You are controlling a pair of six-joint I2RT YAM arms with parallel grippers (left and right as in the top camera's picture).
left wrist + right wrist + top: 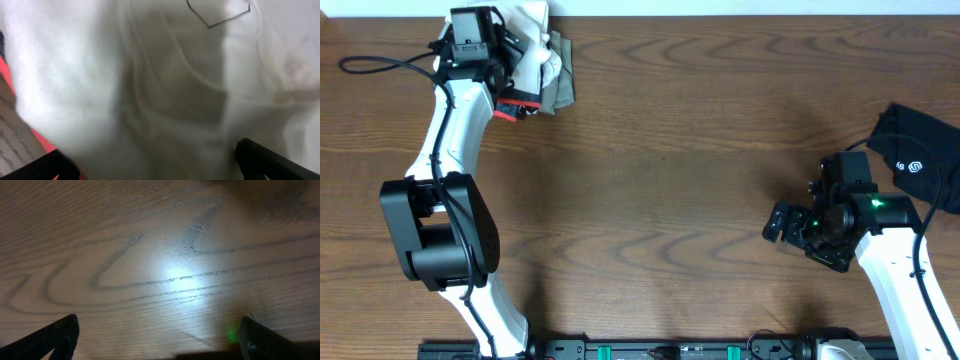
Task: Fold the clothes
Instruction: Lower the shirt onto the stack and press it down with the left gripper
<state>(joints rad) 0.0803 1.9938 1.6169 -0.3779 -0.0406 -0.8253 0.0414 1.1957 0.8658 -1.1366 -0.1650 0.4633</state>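
The white shirt (pixel 533 28) lies bunched at the far left edge of the tabletop (pixel 670 150), directly under the left gripper (pixel 160 169). In the left wrist view its wrinkled cloth fills the frame, close up against the gripper. The two fingers (pixel 272 160) stand spread wide at the lower corners and pinch nothing; whether their tips touch the cloth I cannot tell. A red-orange strip (pixel 510 109) shows just beside the bundle. The black garment (pixel 930 150) with its white logo (pixel 917 168) lies at the right edge. The right gripper (pixel 780 226) hangs near it but apart, fingers spread wide over bare wood, empty.
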